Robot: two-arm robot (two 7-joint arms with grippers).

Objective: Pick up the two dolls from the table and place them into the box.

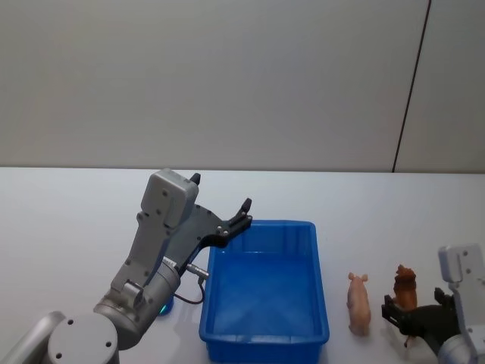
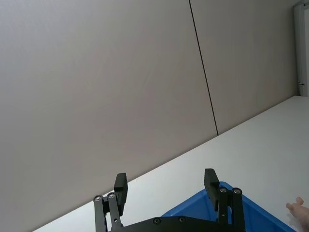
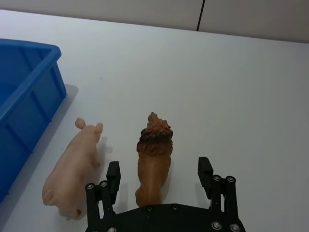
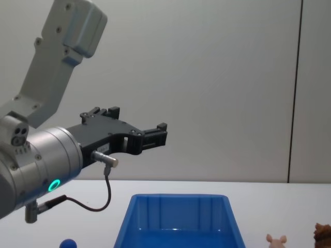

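Left arm's grey elbow sits closest, low at the left of the head view. From it the left gripper [image 2: 165,181] is raised well above the table [image 1: 76,227], its fingers spread wide with nothing between them. It hangs over the far left corner of the box [image 1: 265,224], and my read is that it's parked high there to leave the opening free. Moving right, the blue box is open-topped and bare inside, so neither toy has been delivered yet. Just past its right wall, the pink doll [image 1: 358,303] lies on the white tabletop, snout pointing away from the robot. Right beside it, with only a slim gap between them, is the brown doll [image 1: 405,288], facing the same way. And here's the action: the right gripper [image 3: 159,167] is down low at the brown doll's rear end. Its fingers are parted and straddle the body, one pad on each side, and neither touches it that I can see. That looks like a line-up for the grasp, taking the outer toy first. The squeeze comes next, I'd say, and the tricky part is the inner finger, which sits in the narrow lane between the two toys and could nudge the pink one.
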